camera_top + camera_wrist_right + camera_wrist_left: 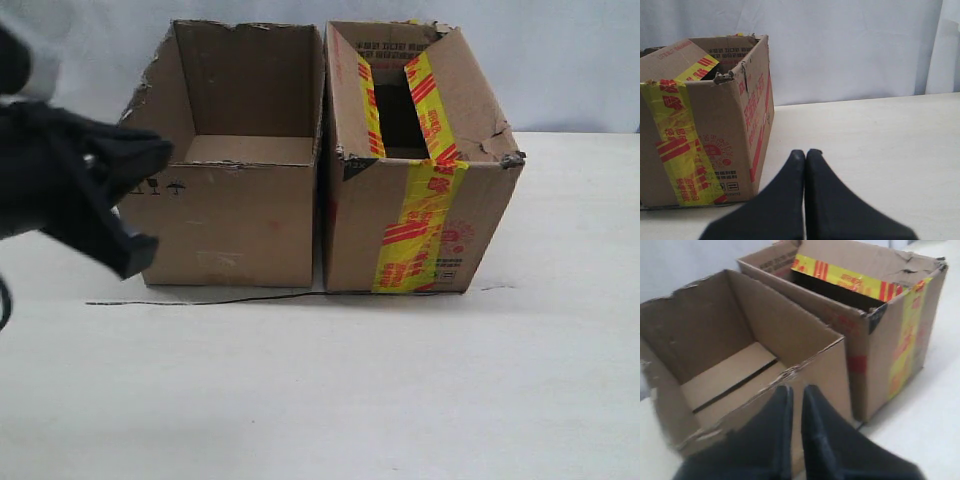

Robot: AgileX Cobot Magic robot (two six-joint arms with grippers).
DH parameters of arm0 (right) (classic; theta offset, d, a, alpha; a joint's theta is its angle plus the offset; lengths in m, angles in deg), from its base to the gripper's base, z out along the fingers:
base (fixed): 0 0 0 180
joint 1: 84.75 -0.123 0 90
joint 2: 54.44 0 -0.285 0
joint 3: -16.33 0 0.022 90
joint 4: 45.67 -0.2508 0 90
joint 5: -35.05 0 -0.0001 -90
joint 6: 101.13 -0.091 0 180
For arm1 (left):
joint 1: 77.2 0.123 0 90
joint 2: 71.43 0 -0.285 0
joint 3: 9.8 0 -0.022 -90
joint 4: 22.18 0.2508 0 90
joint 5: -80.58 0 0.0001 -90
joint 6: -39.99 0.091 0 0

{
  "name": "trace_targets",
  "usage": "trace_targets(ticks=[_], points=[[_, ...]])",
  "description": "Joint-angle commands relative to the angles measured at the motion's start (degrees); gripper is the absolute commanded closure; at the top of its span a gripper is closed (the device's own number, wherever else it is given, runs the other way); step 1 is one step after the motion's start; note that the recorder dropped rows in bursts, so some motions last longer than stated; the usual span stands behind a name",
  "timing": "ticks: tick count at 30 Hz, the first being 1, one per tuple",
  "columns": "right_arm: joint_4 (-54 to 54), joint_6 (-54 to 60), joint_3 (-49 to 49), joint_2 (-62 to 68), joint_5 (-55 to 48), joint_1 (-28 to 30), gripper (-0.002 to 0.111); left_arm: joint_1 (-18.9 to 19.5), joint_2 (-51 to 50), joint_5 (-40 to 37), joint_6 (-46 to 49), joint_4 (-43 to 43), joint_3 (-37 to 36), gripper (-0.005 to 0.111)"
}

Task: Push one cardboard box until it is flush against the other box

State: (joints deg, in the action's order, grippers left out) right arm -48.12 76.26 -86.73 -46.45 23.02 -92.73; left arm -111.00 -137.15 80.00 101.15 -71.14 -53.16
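Brown cardboard box (230, 235) sits near the bench's (350, 400) far edge, right beside other box (410, 220), with only a thin slit between them, so push looks done. Left gripper (797, 391) closed, empty, at its left-edge side, contact unclear. Right gripper (805, 155) closed, empty, near other box. Next: left gripper draws back left, away from boxes.

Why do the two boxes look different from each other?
The taped box wears yellow-and-red tape; the plain box has none. The plain box is wide open on top, showing its floor; the taped box's flaps lean inward over a dark gap. The plain box has small black symbols; the taped box has red print. Both are brown, battered cardboard, upright, side by side.
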Motion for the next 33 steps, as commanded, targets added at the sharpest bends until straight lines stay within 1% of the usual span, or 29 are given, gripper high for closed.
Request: trace_targets(ticks=[1,3,6,9,11,15,20,21,22,23,24,26,28,29,30,33], points=[[0.08,0.50,0.27,-0.20,-0.06,-0.18,0.108,-0.21,11.87,13.58,0.10,0.20,-11.90,0.107],[0.08,0.50,0.27,-0.20,-0.06,-0.18,0.108,-0.21,17.05,14.26,0.10,0.21,-15.23,0.107],[0.08,0.50,0.27,-0.20,-0.06,-0.18,0.108,-0.21,23.71,12.62,0.10,0.21,-18.46,0.107],[0.08,0.50,0.27,-0.20,-0.06,-0.18,0.108,-0.21,28.82,10.15,0.10,0.32,-19.20,0.107],[0.08,0.50,0.27,-0.20,-0.06,-0.18,0.108,-0.21,31.59,9.92,0.10,0.32,-19.20,0.107],[0.08,0.50,0.27,-0.20,-0.06,-0.18,0.108,-0.21,34.79,10.36,0.10,0.32,-19.20,0.107],[0.08,0.50,0.27,-0.20,-0.06,-0.18,0.108,-0.21,35.42,10.36,0.10,1.37,-19.46,0.107],[0.08,0.50,0.27,-0.20,-0.06,-0.18,0.108,-0.21,35.42,10.36,0.10,5.86,-20.08,0.107],[0.08,0.50,0.27,-0.20,-0.06,-0.18,0.108,-0.21,35.42,10.26,-1.30,12.87,-21.25,0.107],[0.08,0.50,0.27,-0.20,-0.06,-0.18,0.108,-0.21,35.42,9.28,-5.20,21.31,-22.40,0.107],[0.08,0.50,0.27,-0.20,-0.06,-0.18,0.108,-0.21,35.42,8.04,-13.79,30.61,-23.89,0.107],[0.08,0.50,0.27,-0.20,-0.06,-0.18,0.108,-0.21,35.42,7.87,-33.97,52.14,-26.72,0.107],[0.08,0.50,0.27,-0.20,-0.06,-0.18,0.108,-0.21,35.42,8.16,-51.18,64.31,-27.89,0.107],[0.08,0.50,0.27,-0.20,-0.06,-0.18,0.108,-0.21,35.42,7.49,-56.82,67.08,-27.89,0.107],[0.08,0.50,0.27,-0.20,-0.06,-0.18,0.108,-0.21,35.42,6.99,-59.12,67.75,-27.89,0.107],[0.08,0.50,0.27,-0.20,-0.06,-0.18,0.108,-0.21,35.42,4.62,-59.93,66.05,-27.89,0.107]])
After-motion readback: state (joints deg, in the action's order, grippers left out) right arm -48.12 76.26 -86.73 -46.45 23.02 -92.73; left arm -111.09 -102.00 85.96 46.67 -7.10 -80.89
